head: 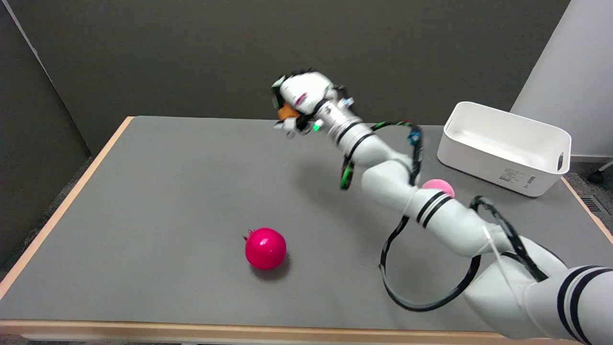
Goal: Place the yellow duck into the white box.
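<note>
My right hand (300,98) hangs in the air over the far edge of the desk (158,201), its fingers curled around the yellow duck (288,112). Only a small orange-yellow patch of the duck shows, tucked under the hand's white shell, so I cannot make out its shape. To the right of the hand and well apart from it stands the white box (503,146), smooth plastic, rectangular with rounded corners and a slot handle; a label on its near wall is too small to read. Nearer me than the hand, a glossy magenta pomegranate-shaped ball (265,247) rests on the matte grey, wood-edged desk. A pink ball (438,186) peeks from behind my arm.
</note>
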Motion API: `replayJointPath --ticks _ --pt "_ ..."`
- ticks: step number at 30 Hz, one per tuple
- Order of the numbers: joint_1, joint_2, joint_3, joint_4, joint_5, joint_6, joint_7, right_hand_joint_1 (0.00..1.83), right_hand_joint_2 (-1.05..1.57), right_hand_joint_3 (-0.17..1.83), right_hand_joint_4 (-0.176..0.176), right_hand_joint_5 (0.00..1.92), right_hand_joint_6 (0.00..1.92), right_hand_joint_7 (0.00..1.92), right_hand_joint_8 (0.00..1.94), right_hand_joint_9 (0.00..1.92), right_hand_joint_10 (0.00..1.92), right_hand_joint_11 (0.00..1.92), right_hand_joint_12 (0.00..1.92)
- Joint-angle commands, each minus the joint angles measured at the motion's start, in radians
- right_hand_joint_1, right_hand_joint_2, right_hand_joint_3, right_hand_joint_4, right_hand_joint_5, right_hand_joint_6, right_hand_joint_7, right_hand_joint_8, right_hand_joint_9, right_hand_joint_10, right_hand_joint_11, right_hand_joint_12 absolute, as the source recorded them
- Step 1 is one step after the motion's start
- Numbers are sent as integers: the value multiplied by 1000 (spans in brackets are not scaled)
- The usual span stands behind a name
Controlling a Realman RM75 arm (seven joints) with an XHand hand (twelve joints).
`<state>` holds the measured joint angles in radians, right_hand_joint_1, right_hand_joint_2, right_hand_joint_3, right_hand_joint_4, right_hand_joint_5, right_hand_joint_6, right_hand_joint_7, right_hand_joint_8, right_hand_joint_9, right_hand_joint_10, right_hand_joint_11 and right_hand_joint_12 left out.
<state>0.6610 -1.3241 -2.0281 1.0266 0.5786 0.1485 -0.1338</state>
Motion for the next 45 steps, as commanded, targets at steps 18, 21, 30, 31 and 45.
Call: replayJointPath --ticks 18,21,30,31,45 --pt "-114 608 488 -110 467 61 -297 1331 1075 331 -112 620 1432 784 1327 815 1586 825 1854" --pt "-179 634 553 -128 467 62 -291 1329 1077 329 -111 620 1433 784 1328 814 1587 826 1851" --pt "-375 636 636 -149 534 76 -288 1329 1080 325 -109 617 1438 781 1333 811 1593 802 1853" --pt "-394 633 629 -148 545 78 -288 1328 1082 322 -104 617 1439 781 1331 809 1595 807 1854" --pt "-439 560 559 -151 612 87 -277 1324 1069 358 -79 550 1332 758 1384 792 1554 716 1862"
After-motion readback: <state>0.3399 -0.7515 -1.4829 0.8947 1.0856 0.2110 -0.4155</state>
